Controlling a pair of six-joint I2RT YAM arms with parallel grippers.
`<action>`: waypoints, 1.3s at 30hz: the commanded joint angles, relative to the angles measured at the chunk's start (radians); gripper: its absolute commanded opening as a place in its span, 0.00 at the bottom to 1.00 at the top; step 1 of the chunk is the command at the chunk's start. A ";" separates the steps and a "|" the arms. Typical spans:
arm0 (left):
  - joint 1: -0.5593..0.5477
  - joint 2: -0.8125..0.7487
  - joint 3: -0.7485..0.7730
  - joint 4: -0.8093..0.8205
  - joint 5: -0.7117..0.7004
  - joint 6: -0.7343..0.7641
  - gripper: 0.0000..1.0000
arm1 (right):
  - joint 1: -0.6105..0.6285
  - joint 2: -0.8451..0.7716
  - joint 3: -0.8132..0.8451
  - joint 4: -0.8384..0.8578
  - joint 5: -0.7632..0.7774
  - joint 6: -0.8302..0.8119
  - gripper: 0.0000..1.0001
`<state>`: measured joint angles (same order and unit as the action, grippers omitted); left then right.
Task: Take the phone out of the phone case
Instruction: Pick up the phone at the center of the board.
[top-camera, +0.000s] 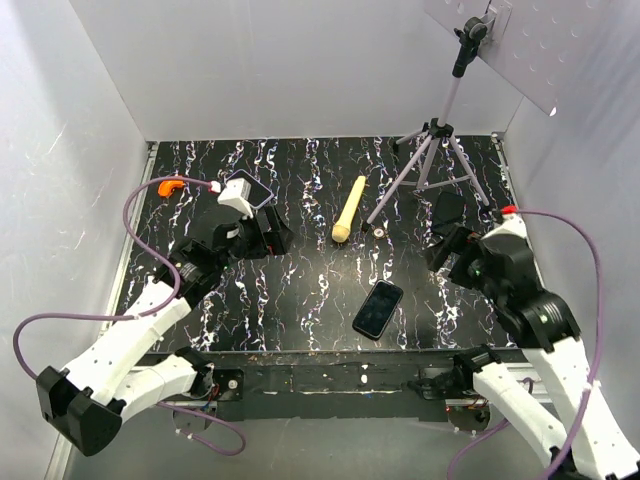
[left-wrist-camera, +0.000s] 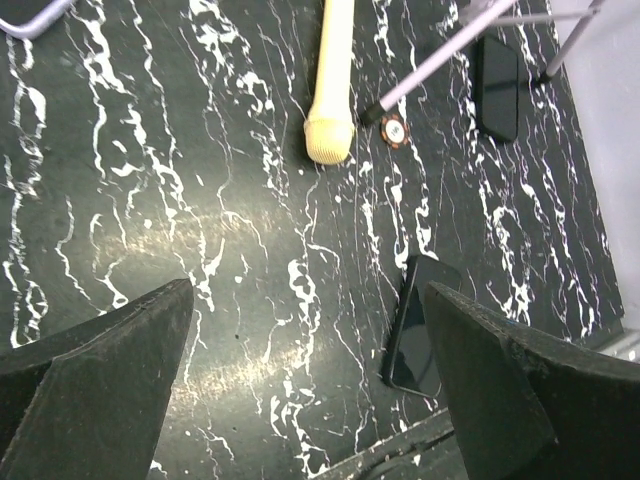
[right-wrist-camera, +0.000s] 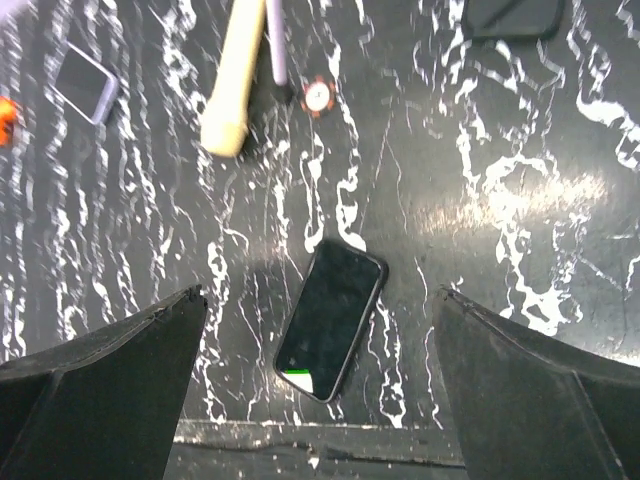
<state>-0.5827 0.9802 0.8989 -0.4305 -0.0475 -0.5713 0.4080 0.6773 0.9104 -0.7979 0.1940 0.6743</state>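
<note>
At about 10 o'clock on the worktop (top-camera: 300, 170), towards the far left corner, lies the phone (right-wrist-camera: 85, 82), screen up with its lavender rim bare. The left wrist housing hides part of it from above, so its long axis cannot be read firmly. The phone case (left-wrist-camera: 497, 85), a matte black shell, lies at about 2 o'clock beside the feet of the tripod (top-camera: 438, 130), long axis roughly 12 to 6, well apart from the phone. Finding: the two items are separate, but the task is judged not yet complete. The left gripper (left-wrist-camera: 308, 295) hangs above the worktop with jaws spread wide and nothing between them. The phone sits at about 10 o'clock from those jaws, at the very corner of the left wrist view. The right gripper (right-wrist-camera: 320, 295) is likewise spread and empty, with the case at about 1 o'clock from it. The left arm is plainly the nearer to the phone, the right arm to the case. Noted also: a second black-screened handset (top-camera: 378, 309) lies near the 6 o'clock edge, long axis 1 to 7, directly ahead of the right jaws. Whether it carries a shell cannot be told. A cream stick (top-camera: 348, 208) lies mid-worktop.
</note>
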 joint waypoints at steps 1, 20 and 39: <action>-0.003 -0.051 0.049 -0.022 -0.120 0.033 1.00 | 0.005 -0.139 -0.048 0.065 0.111 -0.027 1.00; -0.003 -0.071 0.060 -0.057 -0.117 -0.018 0.99 | 0.003 0.296 -0.054 -0.077 -0.103 0.235 1.00; -0.003 -0.084 0.051 -0.082 -0.106 -0.001 1.00 | 0.368 0.863 0.119 -0.106 -0.056 0.582 1.00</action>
<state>-0.5827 0.9154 0.9234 -0.4995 -0.1520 -0.5945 0.7631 1.5089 0.9993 -0.8669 0.0849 1.1595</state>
